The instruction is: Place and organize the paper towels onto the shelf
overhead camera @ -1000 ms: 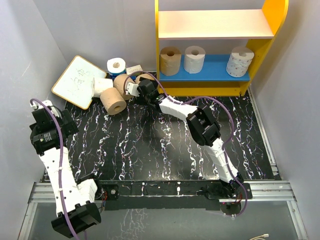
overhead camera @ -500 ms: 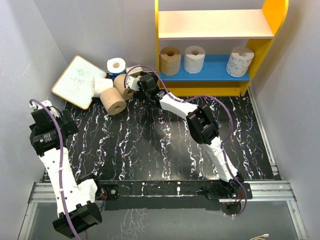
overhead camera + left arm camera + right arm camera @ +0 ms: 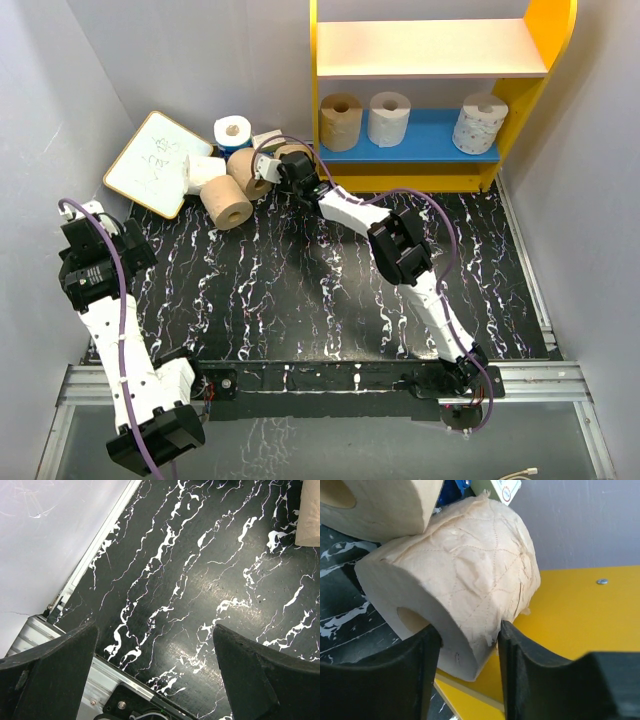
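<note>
My right tool (image 3: 467, 642) is closing on the wall of a tan quilted paper towel roll (image 3: 465, 580) lying on its side against the yellow-framed shelf (image 3: 570, 615)
The roll rests on the black marbled worktop (image 3: 347, 627) by the shelf's base, a second tan roll (image 3: 375, 505) right beside it; my left tool (image 3: 155, 635) hangs wide open and empty over the worktop, well apart. I judge the roll light, soft and easily crushed, its loose outer sheet apt to slip, so I would squeeze gently across the wound wall near the core end, where it is stiffest. Three upright rolls (image 3: 389, 118) stand on the shelf's blue lower board (image 3: 430, 135)
</note>
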`<state>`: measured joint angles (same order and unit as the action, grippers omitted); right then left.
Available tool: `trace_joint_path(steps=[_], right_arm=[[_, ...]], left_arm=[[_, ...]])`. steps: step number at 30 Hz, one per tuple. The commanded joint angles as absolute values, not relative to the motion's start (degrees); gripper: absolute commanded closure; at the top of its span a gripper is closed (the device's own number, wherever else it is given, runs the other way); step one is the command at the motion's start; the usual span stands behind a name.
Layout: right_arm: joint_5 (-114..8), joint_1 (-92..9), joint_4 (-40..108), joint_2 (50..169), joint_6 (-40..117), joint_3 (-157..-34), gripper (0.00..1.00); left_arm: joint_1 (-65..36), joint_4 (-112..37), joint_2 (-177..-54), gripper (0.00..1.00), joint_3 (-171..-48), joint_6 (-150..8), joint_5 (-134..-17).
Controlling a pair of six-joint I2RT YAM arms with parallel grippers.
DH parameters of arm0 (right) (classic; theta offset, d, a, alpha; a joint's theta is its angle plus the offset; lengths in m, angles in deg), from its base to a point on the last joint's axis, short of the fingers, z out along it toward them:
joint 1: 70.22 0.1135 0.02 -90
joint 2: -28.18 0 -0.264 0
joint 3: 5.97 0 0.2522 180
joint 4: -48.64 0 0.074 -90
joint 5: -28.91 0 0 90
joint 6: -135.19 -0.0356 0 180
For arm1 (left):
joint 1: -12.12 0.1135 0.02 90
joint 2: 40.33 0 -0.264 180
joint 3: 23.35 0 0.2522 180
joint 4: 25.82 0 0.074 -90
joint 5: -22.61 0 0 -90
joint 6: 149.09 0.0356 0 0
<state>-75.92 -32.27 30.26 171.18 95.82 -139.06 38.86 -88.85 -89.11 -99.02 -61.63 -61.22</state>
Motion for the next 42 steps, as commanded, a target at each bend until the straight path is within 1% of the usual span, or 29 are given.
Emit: trace_joint_path(steps=[1,2,5,9,11,14,18,20,24,28,30,35,37,39,40,41,42], right_arm=[[-76.7,-34.9,35.5,172.2,95.2,-142.3,0.64],[-76.8,-35.0,35.9,172.3,95.1,-142.3,0.71],[-77.1,-35.1,36.3,172.5,94.4,-142.2,0.99],[-76.0,-35.1,35.4,170.0,90.7,-139.6,1.00],[-73.8,-35.0,31.9,167.6,87.3,-138.9,1.00],[-69.0,-34.9,23.1,163.0,80.4,-139.7,1.00],[-57.7,-34.8,7.4,157.3,72.2,-141.3,1.00],[-53.6,-34.9,2.6,153.9,69.1,-140.3,1.00],[-48.0,-35.0,-4.9,147.9,65.8,-138.3,1.00],[-45.5,-35.0,-16.4,143.9,66.4,-138.6,1.00],[-48.3,-35.0,-20.2,141.7,66.8,-138.2,1.00],[-59.6,-36.6,-26.6,134.9,66.4,-136.3,1.00],[-69.0,-38.7,-25.5,131.3,59.8,-134.1,1.00],[-82.9,-40.5,-22.7,126.5,49.0,-130.8,1.00],[-86.4,-42.0,-20.8,123.9,45.4,-128.3,1.00],[-86.6,-44.0,-19.9,121.8,42.5,-126.7,1.00],[-82.7,-46.5,-19.7,119.8,40.0,-125.5,1.00]], left_arm=[[39.4,-88.3,-89.0,0.02,-99.0,-61.3,-62.7],[39.5,-88.3,-89.1,0.02,-99.0,-61.3,-63.1],[39.7,-88.2,-89.5,0.02,-98.9,-61.0,-63.9],[39.9,-88.2,-89.7,0.02,-98.9,-60.8,-64.2],[40.2,-88.2,-89.6,0.02,-98.9,-60.8,-64.1],[40.8,-88.1,-89.3,0.02,-98.9,-60.6,-64.5],[40.9,-88.0,-89.5,0.02,-98.8,-60.6,-65.3],[40.9,-87.6,-89.3,0.02,-98.6,-60.5,-65.9],[41.0,-87.3,-89.1,0.02,-98.3,-60.6,-67.3],[40.9,-87.3,-88.9,0.02,-98.3,-60.4,-67.9],[41.0,-87.4,-88.6,0.02,-98.3,-60.3,-68.3],[40.9,-87.4,-87.6,0.02,-98.4,-60.2,-69.1],[41.0,-87.4,-87.4,0.02,-98.4,-60.1,-69.4],[40.9,-87.4,-87.4,0.02,-98.4,-60.0,-69.8],[40.9,-87.4,-87.4,0.02,-98.4,-60.0,-70.0],[40.9,-87.4,-87.3,0.02,-98.4,-59.9,-70.2],[40.9,-87.3,-87.3,0.02,-98.3,-59.8,-70.5]])
